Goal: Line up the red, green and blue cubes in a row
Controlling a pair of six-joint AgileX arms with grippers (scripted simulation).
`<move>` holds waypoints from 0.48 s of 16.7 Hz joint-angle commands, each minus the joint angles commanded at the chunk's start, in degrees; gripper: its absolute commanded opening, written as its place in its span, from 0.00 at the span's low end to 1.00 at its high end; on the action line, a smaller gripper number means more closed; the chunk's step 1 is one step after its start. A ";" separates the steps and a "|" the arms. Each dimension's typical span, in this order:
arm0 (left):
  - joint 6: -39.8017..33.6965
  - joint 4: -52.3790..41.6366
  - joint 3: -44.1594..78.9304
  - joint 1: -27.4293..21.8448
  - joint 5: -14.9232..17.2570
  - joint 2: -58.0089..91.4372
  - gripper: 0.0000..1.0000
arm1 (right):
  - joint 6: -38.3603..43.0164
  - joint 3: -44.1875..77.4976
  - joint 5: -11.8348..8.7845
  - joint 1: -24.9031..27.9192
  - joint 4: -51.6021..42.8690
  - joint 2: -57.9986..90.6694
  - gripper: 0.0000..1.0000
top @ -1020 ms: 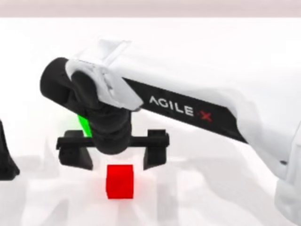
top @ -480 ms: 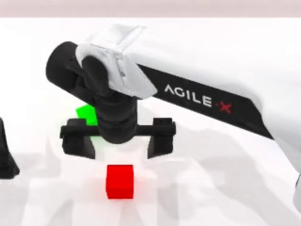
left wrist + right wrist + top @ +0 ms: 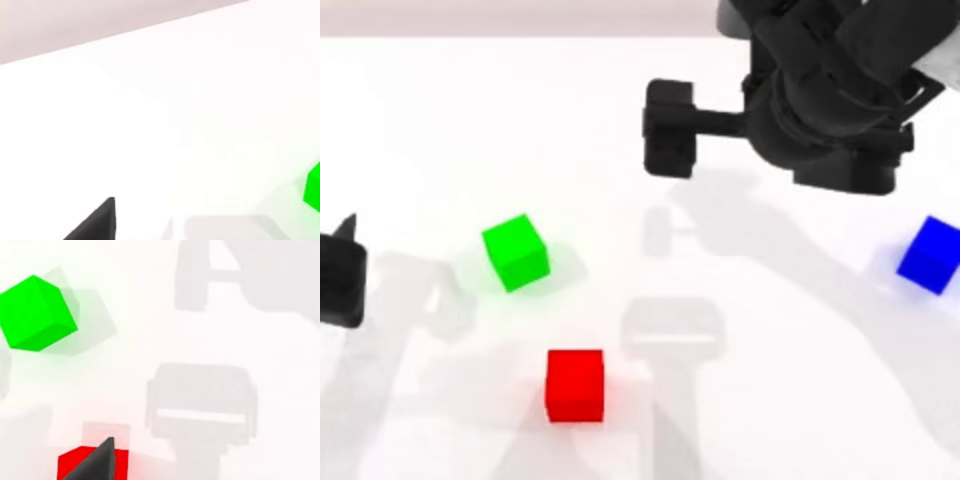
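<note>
Three cubes rest apart on the white table. The green cube (image 3: 516,252) sits left of centre, turned a little, and the red cube (image 3: 575,384) lies nearer the front, just right of it. Far to the right lies the blue cube (image 3: 929,255). My right gripper (image 3: 775,140) hangs open and empty, high over the back right and well clear of all three. Its wrist view looks down on the green cube (image 3: 37,312) and the red cube (image 3: 72,465), with one dark fingertip (image 3: 102,460) across the red one. My left gripper (image 3: 340,272) is parked open at the left edge.
Soft grey shadows of the arms fall across the table (image 3: 740,420). A pale wall band (image 3: 520,15) runs along the back edge. The left wrist view catches only a corner of the green cube (image 3: 314,187).
My right arm has lifted and swung back to the right, away from above the green and red cubes. The green cube now shows fully and the blue cube has come into sight.
</note>
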 joint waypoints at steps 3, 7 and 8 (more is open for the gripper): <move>5.27 -9.23 13.31 -2.60 -0.06 17.78 1.00 | -8.02 -16.92 1.25 -7.72 9.04 -19.23 1.00; 12.45 -21.95 30.86 -6.22 -0.07 41.46 1.00 | -19.22 -41.77 1.18 -18.59 22.20 -45.18 1.00; 14.21 -25.06 35.08 -7.12 -0.05 46.92 1.00 | -21.88 -47.82 0.86 -21.19 25.55 -51.25 1.00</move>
